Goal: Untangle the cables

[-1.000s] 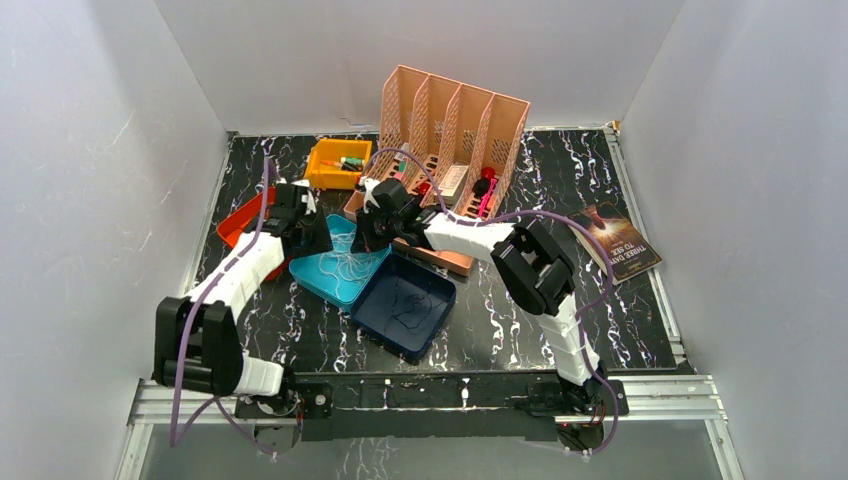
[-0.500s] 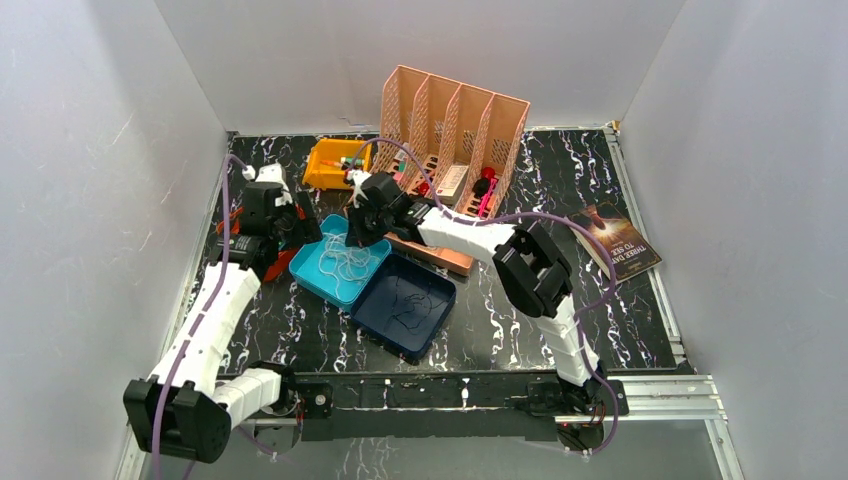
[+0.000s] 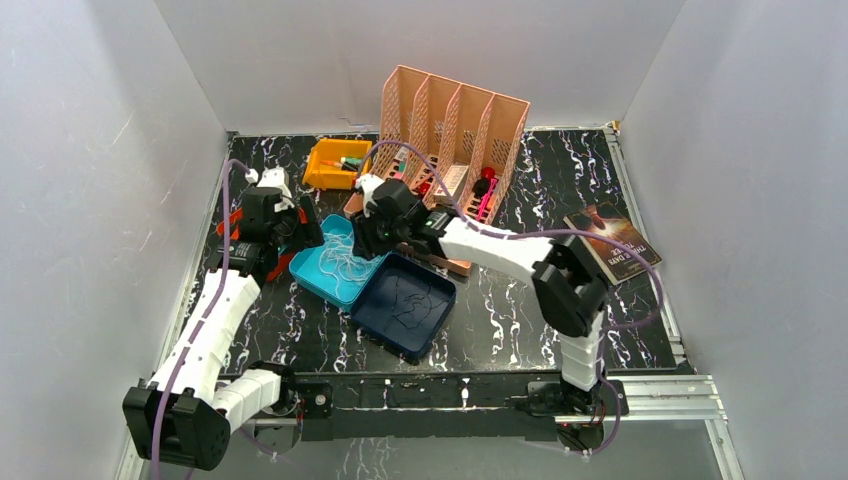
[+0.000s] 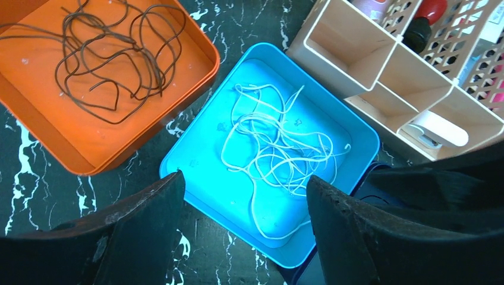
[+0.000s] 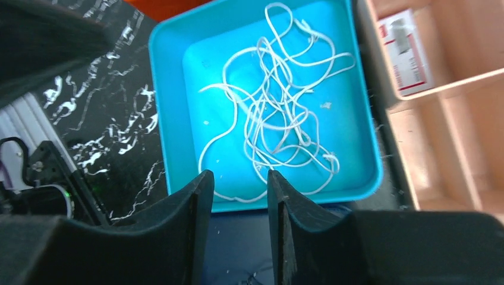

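Observation:
White cables (image 4: 279,148) lie in a loose tangle in the light-blue tray (image 4: 196,178), also seen in the right wrist view as cables (image 5: 273,119) in the tray (image 5: 172,148). Dark cables (image 4: 113,59) curl in the orange tray (image 4: 59,151). More dark cables (image 3: 410,305) lie in the navy tray (image 3: 440,320). My left gripper (image 4: 243,184) hangs open above the blue tray's near-left edge, nothing between its fingers. My right gripper (image 5: 238,178) stands open over the blue tray's edge by the navy tray, holding nothing.
A peach file organizer (image 3: 450,125) with small items stands behind the trays, close to the right gripper (image 3: 368,240). A yellow bin (image 3: 335,163) sits at the back left. A book (image 3: 612,243) lies at the right. Walls close in on both sides.
The left arm has risen and its jaws have spread wide. The right gripper, shut a second ago, has opened over the blue tray, and its elbow has swung right.

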Controlling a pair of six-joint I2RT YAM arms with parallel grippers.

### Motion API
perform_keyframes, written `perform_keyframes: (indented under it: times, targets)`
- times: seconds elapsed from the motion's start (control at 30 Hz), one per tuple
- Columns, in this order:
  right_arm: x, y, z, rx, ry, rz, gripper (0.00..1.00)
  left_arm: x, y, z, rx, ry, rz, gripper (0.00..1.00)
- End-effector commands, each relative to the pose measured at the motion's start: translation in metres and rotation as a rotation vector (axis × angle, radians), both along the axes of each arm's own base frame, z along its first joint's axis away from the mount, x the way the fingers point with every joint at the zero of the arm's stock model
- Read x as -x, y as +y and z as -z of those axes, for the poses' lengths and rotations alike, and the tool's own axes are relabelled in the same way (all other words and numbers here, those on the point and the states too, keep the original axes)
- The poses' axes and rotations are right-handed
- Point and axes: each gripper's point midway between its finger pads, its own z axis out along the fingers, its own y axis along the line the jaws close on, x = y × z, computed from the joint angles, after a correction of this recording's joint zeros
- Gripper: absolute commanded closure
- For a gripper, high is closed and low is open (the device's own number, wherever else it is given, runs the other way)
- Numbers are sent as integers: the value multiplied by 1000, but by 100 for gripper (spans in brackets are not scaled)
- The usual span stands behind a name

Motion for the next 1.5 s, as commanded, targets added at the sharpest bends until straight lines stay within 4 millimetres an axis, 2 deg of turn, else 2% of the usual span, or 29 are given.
perform_keyframes:
  times: [0.0, 0.1, 0.17, 0.33, 0.5, 0.63, 0.77, 0.83, 0.9, 0.93, 1.0, 1.07, 1.1, 1.17, 1.27, 1.4, 1.47]
  targets:
    - [-8, -16, -83, -126, -157, 49, 51, -6, -12, -9, 22, -44, 91, 26]
    - [-5, -34, -101, -137, -195, 83, 46, -9, -23, -10, 42, -60, 159, 27]
    - [-4, -46, -105, -138, -211, 114, 45, -12, -30, -11, 61, -71, 195, 27]
    - [5, -76, -105, -139, -215, 187, 44, -15, -51, -3, 103, -65, 280, 27]
    - [20, -115, -96, -141, -199, 273, 45, -22, -64, 15, 53, -23, 304, 27]
    - [36, -141, -79, -141, -159, 312, 47, -31, -65, 39, -46, 37, 300, 30]
    - [49, -161, -66, -132, -127, 337, 51, -38, -53, 62, -122, 99, 258, 40]
    - [54, -170, -59, -124, -115, 350, 51, -39, -54, 72, -133, 124, 272, 52]
    - [58, -176, -53, -117, -104, 359, 51, -39, -51, 84, -154, 160, 268, 71]
    - [60, -180, -50, -111, -99, 367, 51, -38, -44, 89, -183, 181, 234, 83]
    - [60, -178, -50, -115, -95, 368, 51, -33, -39, 94, -201, 213, 221, 94]
    - [59, -175, -50, -116, -90, 363, 51, -24, -34, 108, -222, 289, 220, 100]
    - [59, -174, -49, -115, -86, 360, 51, -16, -30, 118, -237, 344, 213, 100]
    - [59, -173, -46, -108, -82, 356, 51, -9, -24, 123, -257, 374, 195, 100]
    - [58, -171, -42, -103, -79, 353, 51, -2, -19, 123, -278, 404, 186, 100]
    - [58, -169, -44, -109, -79, 349, 51, -2, -20, 118, -268, 398, 191, 100]
    - [58, -169, -45, -110, -80, 348, 50, -4, -23, 110, -255, 375, 196, 90]
